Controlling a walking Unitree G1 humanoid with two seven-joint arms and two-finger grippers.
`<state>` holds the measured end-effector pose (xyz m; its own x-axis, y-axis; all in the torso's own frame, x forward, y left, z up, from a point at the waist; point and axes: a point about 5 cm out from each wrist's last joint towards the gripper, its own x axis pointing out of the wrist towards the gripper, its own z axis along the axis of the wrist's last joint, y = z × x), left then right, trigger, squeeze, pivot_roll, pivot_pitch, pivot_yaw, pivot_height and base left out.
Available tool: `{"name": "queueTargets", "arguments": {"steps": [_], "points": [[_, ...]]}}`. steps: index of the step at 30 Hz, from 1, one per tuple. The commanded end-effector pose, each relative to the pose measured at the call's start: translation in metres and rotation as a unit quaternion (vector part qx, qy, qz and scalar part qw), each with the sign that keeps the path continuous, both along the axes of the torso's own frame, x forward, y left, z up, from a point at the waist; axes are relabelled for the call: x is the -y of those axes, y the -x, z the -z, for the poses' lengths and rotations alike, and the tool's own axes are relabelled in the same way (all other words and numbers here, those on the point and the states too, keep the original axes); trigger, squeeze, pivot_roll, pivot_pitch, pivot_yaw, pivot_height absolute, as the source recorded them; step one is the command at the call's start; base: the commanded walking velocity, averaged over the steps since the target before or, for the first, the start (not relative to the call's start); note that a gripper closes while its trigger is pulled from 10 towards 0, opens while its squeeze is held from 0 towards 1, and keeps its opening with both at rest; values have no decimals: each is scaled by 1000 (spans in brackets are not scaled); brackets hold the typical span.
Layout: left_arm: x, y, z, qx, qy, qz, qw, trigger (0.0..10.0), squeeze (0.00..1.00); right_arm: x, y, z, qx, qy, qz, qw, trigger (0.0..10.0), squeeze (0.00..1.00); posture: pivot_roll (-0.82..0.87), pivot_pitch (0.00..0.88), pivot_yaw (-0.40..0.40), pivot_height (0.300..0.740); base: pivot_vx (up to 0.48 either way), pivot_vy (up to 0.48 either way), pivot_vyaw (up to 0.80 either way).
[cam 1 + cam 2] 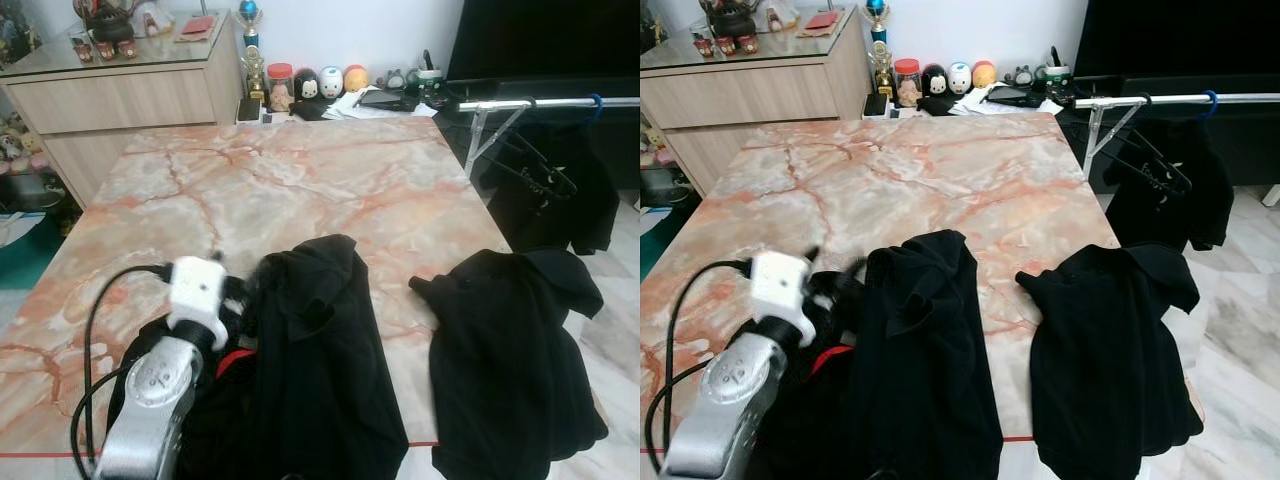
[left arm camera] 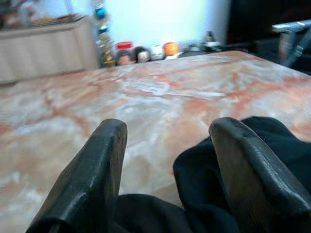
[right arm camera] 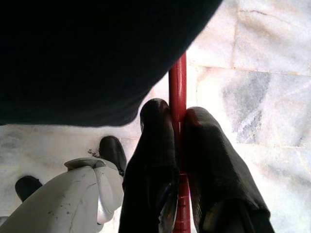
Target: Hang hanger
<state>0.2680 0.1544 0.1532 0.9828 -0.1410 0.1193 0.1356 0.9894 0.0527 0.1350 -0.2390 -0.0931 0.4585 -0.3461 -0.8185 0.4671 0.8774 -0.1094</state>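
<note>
Left tool (image 2: 165,160): fingers (image 2: 92,170) spread apart, nothing between them, held high over the near edge of the marble surface (image 1: 300,180) at the crumpled black garment (image 1: 310,350). The left arm (image 1: 160,390) reaches in from the near left, with a black cable looping beside it. A sliver of red shows beneath that garment next to the arm; what it is cannot be told.

Right tool (image 3: 177,145): fingers closed on the red hanger (image 3: 177,85), a thin red bar running between them, held about level with the surface, above the tiled floor (image 3: 257,63), with dark fabric just beside it.

A second black garment (image 1: 510,350) drapes over the surface's near right edge.

Further right, a metal rail (image 1: 540,102) carries a black hanger (image 1: 535,165) and a hung dark garment (image 1: 580,190).

At the far edge stand small figurines (image 1: 320,82), with a wooden cabinet (image 1: 130,95) at the far left.
</note>
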Motion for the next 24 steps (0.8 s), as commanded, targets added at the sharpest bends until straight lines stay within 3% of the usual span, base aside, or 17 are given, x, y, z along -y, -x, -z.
{"name": "queueTargets", "arguments": {"steps": [1, 8, 24], "points": [[-2, 3, 8, -15, 20, -23, 999, 10000, 0, 1, -1, -1, 3, 4, -2, 1000, 10000, 0, -19, 0, -3, 740, 0, 0, 0], [6, 16, 24, -43, 43, -19, 998, 10000, 0, 2, -1, -1, 1, 4, -5, 1000, 10000, 0, -14, 0, -6, 740, 0, 0, 0], [11, 11, 25, -40, 54, -23, 998, 10000, 0, 2, -1, -1, 1, 4, -6, 1000, 10000, 0, -10, 0, -6, 740, 0, 0, 0]]}}
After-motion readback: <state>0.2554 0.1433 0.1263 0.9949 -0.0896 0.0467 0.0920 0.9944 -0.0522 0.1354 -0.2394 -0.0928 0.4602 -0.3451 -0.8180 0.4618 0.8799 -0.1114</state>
